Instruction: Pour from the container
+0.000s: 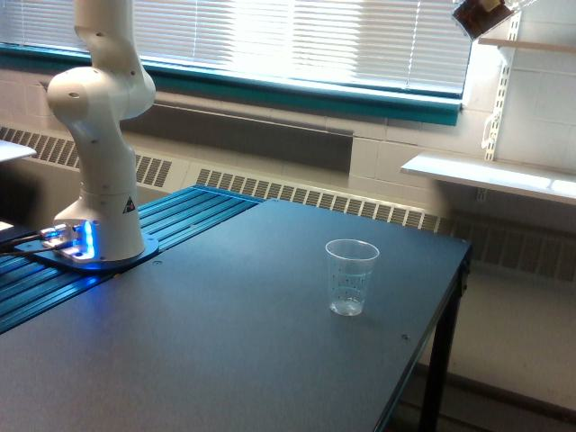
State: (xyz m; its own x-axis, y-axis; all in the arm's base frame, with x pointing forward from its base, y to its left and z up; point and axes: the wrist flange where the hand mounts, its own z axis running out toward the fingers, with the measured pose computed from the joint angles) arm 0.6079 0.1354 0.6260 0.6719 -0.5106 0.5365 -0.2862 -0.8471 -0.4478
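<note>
A narrow clear measuring cup [351,277] stands upright on the dark desk [225,342], well apart from the arm's base [99,243]; the gripper is out of view.

Only the measuring cup [351,276] interrupts the open table [225,360].
</note>
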